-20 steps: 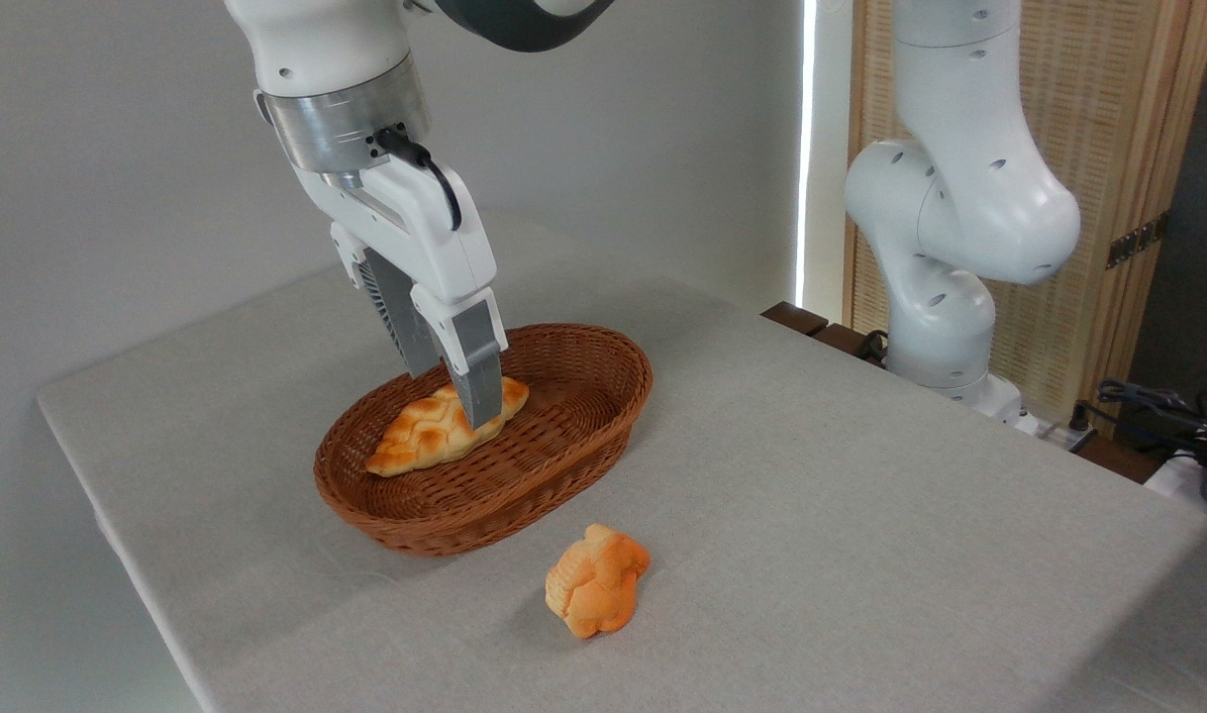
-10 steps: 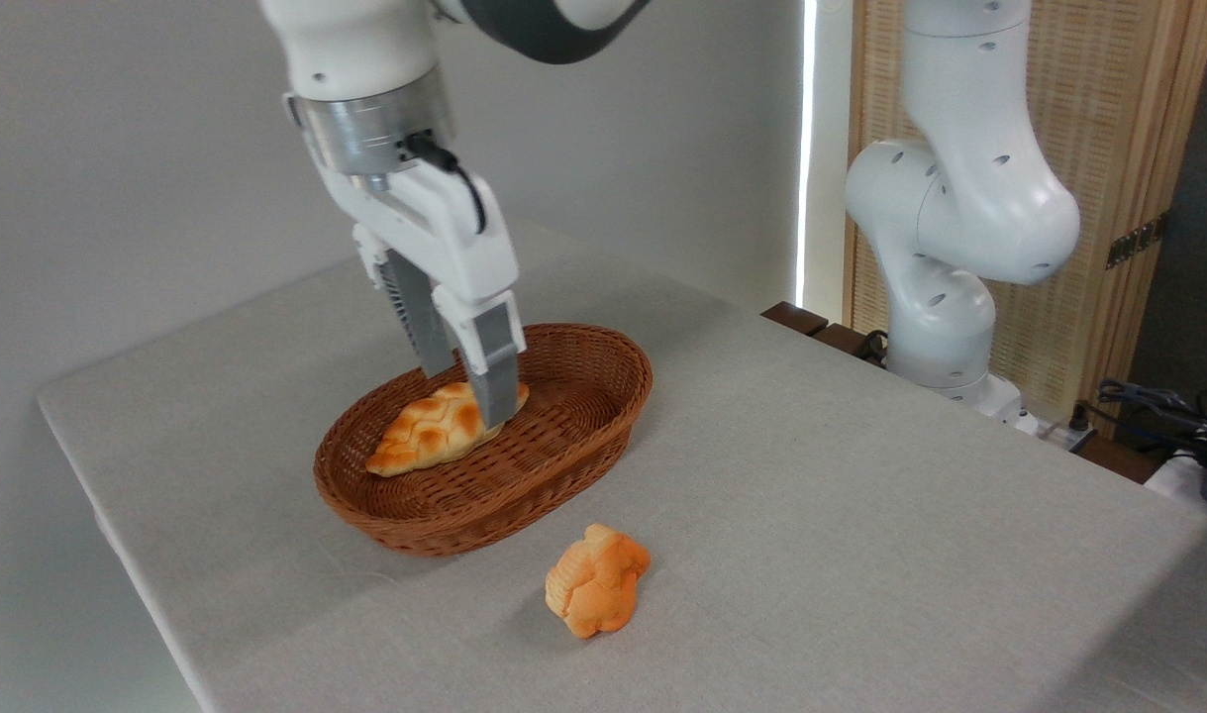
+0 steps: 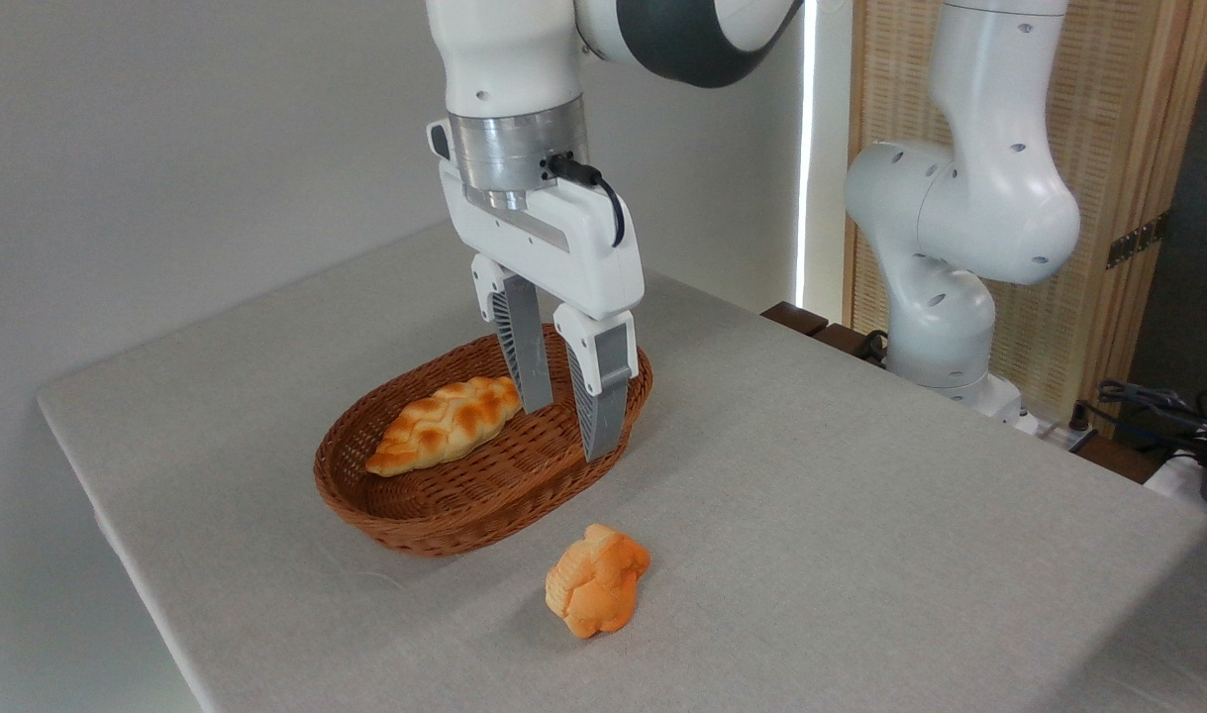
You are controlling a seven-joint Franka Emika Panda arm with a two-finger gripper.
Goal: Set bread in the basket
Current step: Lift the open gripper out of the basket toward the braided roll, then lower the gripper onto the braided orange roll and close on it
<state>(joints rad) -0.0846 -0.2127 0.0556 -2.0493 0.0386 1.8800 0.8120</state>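
A long braided golden loaf (image 3: 447, 423) lies inside the oval reddish-brown wicker basket (image 3: 435, 515), toward its left half. A smaller knobbly orange roll (image 3: 597, 579) rests on the tablecloth just in front of the basket, to its right. My gripper (image 3: 568, 432) hangs open over the basket's right end, fingers pointing down, with nothing between them. It stands to the right of the loaf and apart from it, and above and behind the roll.
The grey-clothed table (image 3: 860, 475) ends at a near-left edge and drops off on the left. The arm's white base column (image 3: 945, 257) stands at the back right, with cables (image 3: 1157, 411) beside it and a wooden screen behind.
The gripper has come down a little and swung right from over the loaf to the basket's right end. The loaf stays in the basket; the roll has not moved.
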